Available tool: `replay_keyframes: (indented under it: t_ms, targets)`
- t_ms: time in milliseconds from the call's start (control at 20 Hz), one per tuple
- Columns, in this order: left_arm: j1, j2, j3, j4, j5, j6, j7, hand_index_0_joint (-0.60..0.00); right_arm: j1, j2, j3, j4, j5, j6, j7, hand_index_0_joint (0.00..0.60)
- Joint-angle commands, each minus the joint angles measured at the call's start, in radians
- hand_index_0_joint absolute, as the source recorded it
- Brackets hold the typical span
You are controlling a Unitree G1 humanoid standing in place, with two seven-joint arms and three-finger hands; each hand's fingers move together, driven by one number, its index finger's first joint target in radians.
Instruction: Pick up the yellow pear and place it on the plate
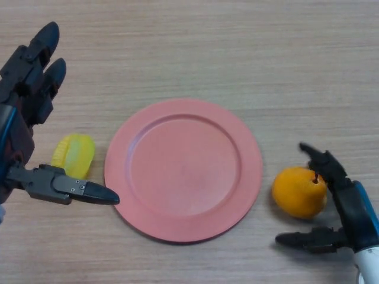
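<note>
Wooden tabletop is stretching out under everything, with the pink plate [183,170] sitting bare in the middle and the yellow pear [299,192] lying on the table just beside its right rim. I am bringing my right hand [346,207] in at the near right with thumb and fingers spread around the pear, not yet closed on it, so I judge I am lining up the grasp. I am holding my left hand [29,118] open at the left, above a yellow-green fruit [74,154], clear of the plate.

The plate [183,170] lies bare, open from above. The pear [299,192] sits just off its right rim, flanked by the right hand [349,219]. A small yellow object [74,154] and the left hand [35,142] crowd the left rim.
</note>
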Motion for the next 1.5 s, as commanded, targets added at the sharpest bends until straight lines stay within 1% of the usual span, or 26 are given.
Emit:
replay_keyframes:
  t_ms: [50, 150, 250, 350, 400, 450, 500, 550, 600, 650, 700, 750, 800, 850, 900, 950, 1000, 1050, 1100, 1150, 1200, 1250, 1350, 1400, 1500]
  targets:
    - [-0.016, 0.043, 0.089, -0.067, -0.035, -0.065, 0.017, 0.0, -0.034, -0.042, -0.062, -0.076, 0.008, -0.013, -0.096, 0.6]
    - [-0.018, 0.046, 0.1, -0.076, -0.058, -0.041, 0.015, 0.0, -0.042, -0.049, -0.069, -0.08, 0.0, -0.017, -0.116, 0.6]
    - [-0.022, 0.05, 0.103, -0.08, -0.067, -0.03, 0.018, 0.0, -0.042, -0.047, -0.073, -0.12, 0.019, 0.014, -0.102, 0.6]
    - [-0.02, 0.048, 0.097, -0.081, -0.06, -0.034, 0.02, 0.0, -0.044, -0.048, -0.073, -0.187, 0.002, 0.055, -0.088, 0.6]
    - [-0.018, 0.047, 0.097, -0.082, -0.059, -0.034, 0.019, 0.0, -0.042, -0.039, -0.072, -0.226, 0.04, 0.083, -0.064, 0.6]
    - [-0.015, 0.046, 0.096, -0.084, -0.058, -0.029, 0.013, 0.0, -0.039, -0.019, -0.062, -0.317, 0.113, 0.159, -0.021, 0.6]
    - [-0.015, 0.046, 0.097, -0.086, -0.06, -0.023, 0.012, 0.0, -0.042, -0.014, -0.055, -0.355, 0.125, 0.188, -0.012, 0.6]
    - [-0.017, 0.046, 0.103, -0.092, -0.071, -0.012, 0.013, 0.0, -0.049, 0.002, -0.029, -0.428, 0.154, 0.256, 0.012, 0.6]
    - [-0.017, 0.046, 0.106, -0.094, -0.078, -0.009, 0.016, 0.0, -0.059, 0.009, -0.014, -0.454, 0.155, 0.283, 0.017, 0.6]
    - [-0.017, 0.046, 0.111, -0.095, -0.092, -0.006, 0.021, 0.0, -0.094, 0.017, 0.018, -0.474, 0.12, 0.296, 0.013, 0.6]
    - [-0.017, 0.047, 0.117, -0.097, -0.105, 0.0, 0.024, 0.0, -0.107, 0.021, 0.039, -0.482, 0.116, 0.308, 0.013, 0.6]
    - [-0.018, 0.047, 0.125, -0.101, -0.127, 0.004, 0.037, 0.0, -0.137, 0.026, 0.087, -0.482, 0.128, 0.328, 0.001, 0.6]
    - [-0.016, 0.049, 0.127, -0.104, -0.128, 0.003, 0.038, 0.0, -0.154, 0.027, 0.112, -0.475, 0.139, 0.339, -0.011, 0.6]
    - [-0.011, 0.052, 0.128, -0.109, -0.121, -0.004, 0.034, 0.0, -0.191, 0.029, 0.16, -0.45, 0.151, 0.354, -0.048, 0.6]
    - [-0.007, 0.048, 0.127, -0.108, -0.114, -0.018, 0.032, 0.0, -0.211, 0.029, 0.184, -0.422, 0.164, 0.346, -0.08, 0.6]
    - [-0.005, 0.039, 0.135, -0.104, -0.11, -0.048, 0.045, 0.0, -0.261, 0.029, 0.232, -0.349, 0.15, 0.326, -0.139, 0.6]
    - [-0.007, 0.038, 0.136, -0.101, -0.107, -0.065, 0.055, 0.0, -0.282, 0.029, 0.255, -0.312, 0.148, 0.313, -0.166, 0.6]
    - [-0.01, 0.041, 0.141, -0.1, -0.114, -0.079, 0.068, 0.0, -0.311, 0.03, 0.304, -0.253, 0.175, 0.294, -0.22, 0.6]
    - [-0.007, 0.042, 0.144, -0.102, -0.123, -0.075, 0.069, 0.0, -0.324, 0.03, 0.329, -0.23, 0.193, 0.291, -0.241, 0.6]
    - [-0.002, 0.045, 0.149, -0.107, -0.133, -0.066, 0.068, 0.0, -0.348, 0.03, 0.38, -0.185, 0.232, 0.284, -0.281, 0.6]
    - [-0.002, 0.047, 0.153, -0.111, -0.141, -0.056, 0.067, 0.0, -0.358, 0.03, 0.404, -0.165, 0.246, 0.283, -0.301, 0.6]
    - [0.003, 0.046, 0.157, -0.118, -0.15, -0.046, 0.066, 0.0, -0.37, 0.03, 0.443, -0.133, 0.264, 0.278, -0.336, 0.6]
    - [0.009, 0.046, 0.17, -0.13, -0.165, -0.026, 0.066, 0.0, -0.378, 0.03, 0.501, -0.091, 0.293, 0.268, -0.379, 0.6]
    - [0.011, 0.047, 0.177, -0.133, -0.17, -0.025, 0.063, 0.0, -0.376, 0.03, 0.517, -0.088, 0.298, 0.266, -0.387, 0.6]
    - [0.024, 0.041, 0.182, -0.135, -0.16, -0.037, 0.058, 0.0, -0.353, 0.03, 0.548, -0.091, 0.317, 0.273, -0.368, 0.6]
